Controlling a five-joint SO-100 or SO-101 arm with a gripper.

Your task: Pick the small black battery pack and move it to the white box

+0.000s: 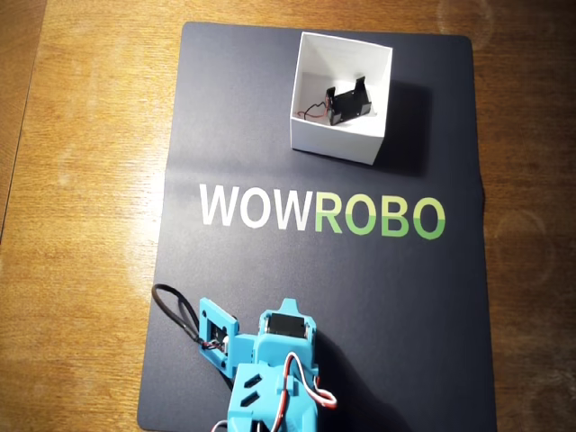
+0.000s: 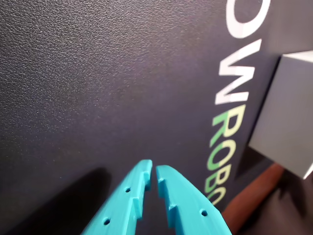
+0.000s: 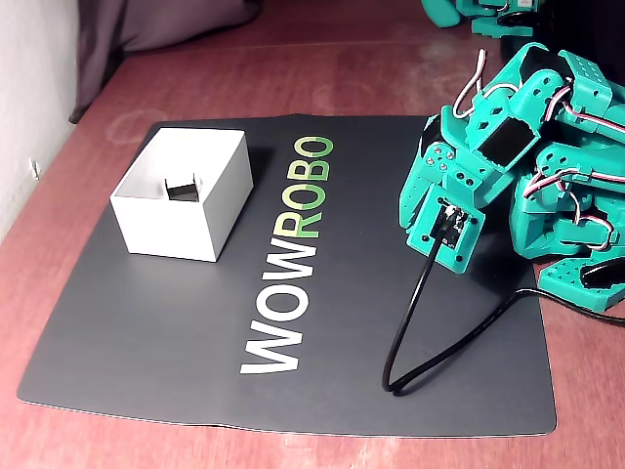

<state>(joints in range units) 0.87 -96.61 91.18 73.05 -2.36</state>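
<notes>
The small black battery pack [image 1: 347,103] with thin wires lies inside the white box [image 1: 333,140] at the far end of the black mat. In the fixed view only its top [image 3: 181,189] shows over the box wall [image 3: 166,223]. My teal gripper [image 2: 153,170] is shut and empty, its tips almost touching, low over bare mat. The box side [image 2: 286,122] is at the right of the wrist view. The arm [image 1: 270,369] is folded back at the near edge of the mat, far from the box.
The black mat [image 1: 270,288] with WOWROBO lettering [image 1: 321,214] lies on a wooden table [image 1: 81,225]. A black cable [image 3: 415,327] loops from the wrist camera onto the mat. The folded arm [image 3: 508,147] is at the right of the fixed view.
</notes>
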